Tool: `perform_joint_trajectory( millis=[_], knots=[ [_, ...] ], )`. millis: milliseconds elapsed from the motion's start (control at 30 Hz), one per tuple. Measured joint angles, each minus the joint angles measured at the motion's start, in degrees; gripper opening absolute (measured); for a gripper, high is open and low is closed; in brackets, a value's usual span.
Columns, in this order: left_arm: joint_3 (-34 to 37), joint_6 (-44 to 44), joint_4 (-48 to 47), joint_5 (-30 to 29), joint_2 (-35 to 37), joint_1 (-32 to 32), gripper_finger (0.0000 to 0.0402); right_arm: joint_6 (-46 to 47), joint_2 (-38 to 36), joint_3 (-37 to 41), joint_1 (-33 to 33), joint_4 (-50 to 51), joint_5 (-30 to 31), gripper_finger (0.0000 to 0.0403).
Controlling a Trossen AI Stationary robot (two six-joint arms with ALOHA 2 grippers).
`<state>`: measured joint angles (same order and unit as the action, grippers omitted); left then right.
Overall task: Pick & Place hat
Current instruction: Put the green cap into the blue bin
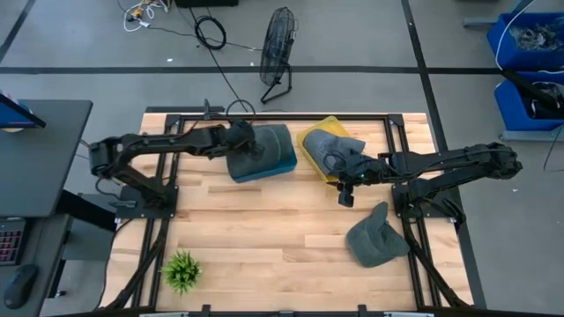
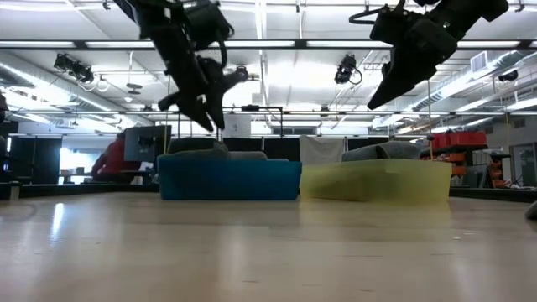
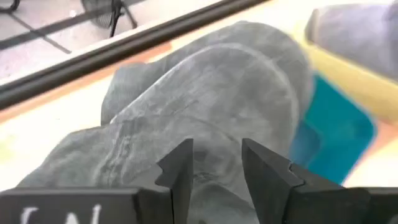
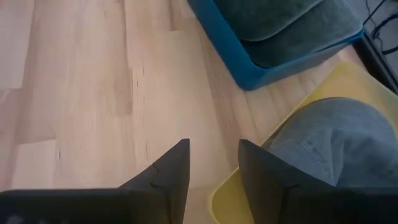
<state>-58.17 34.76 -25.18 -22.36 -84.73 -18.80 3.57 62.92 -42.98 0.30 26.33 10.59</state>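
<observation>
A blue tray point(image 1: 284, 166) at the table's far middle holds grey hats point(image 1: 269, 141). Beside it on the right, a yellow tray point(image 1: 310, 151) holds another grey hat point(image 1: 342, 150). A third grey hat point(image 1: 377, 236) lies flat on the table near the right edge. My left gripper point(image 3: 217, 152) hovers open above the hats point(image 3: 211, 93) in the blue tray point(image 3: 333, 124), only just clear of them in the low view point(image 2: 205, 117). My right gripper point(image 4: 213, 152) is open, raised over the table point(image 2: 382, 96) at the yellow tray's near corner point(image 4: 230, 193).
A small green plant point(image 1: 181, 271) stands near the table's near left corner. Bare wood point(image 1: 264, 220) lies between the trays and the near edge. A black frame rail point(image 1: 291, 115) runs along the far edge. A fan point(image 1: 278, 53) stands on the floor beyond.
</observation>
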Motion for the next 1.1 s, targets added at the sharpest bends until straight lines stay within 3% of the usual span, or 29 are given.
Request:
perform_joint_trajectory(
  millis=[233,400,633,800,933,1100],
  knots=[
    [-0.02,-1.6,-2.64,-0.35,7.79,4.22,0.0132,-5.71,0.0,0.0,-0.26,0.04,0.55,0.0139],
    [-0.04,-3.43,-2.85,-3.85,12.12,8.94,0.0129,-7.26,0.01,0.0,-0.26,-0.94,1.03,0.0139],
    [-0.04,-4.15,-2.97,-9.27,15.56,15.89,0.0129,0.21,1.67,-0.02,-0.31,-1.2,-0.43,0.0139],
    [-0.04,-3.97,-2.94,-9.62,15.77,18.81,0.0129,6.73,2.61,-0.02,0.67,2.56,-2.15,0.0128],
    [-0.04,-3.99,-3.09,-9.6,15.78,20.15,0.0128,15.43,1.93,-2.01,2.93,12.66,-8.71,0.0102],
    [-0.04,-3.99,-3.11,-12.08,15.78,21.06,0.0128,30.08,1.85,-7.58,7.58,27.95,-23.13,0.0072]
  ],
)
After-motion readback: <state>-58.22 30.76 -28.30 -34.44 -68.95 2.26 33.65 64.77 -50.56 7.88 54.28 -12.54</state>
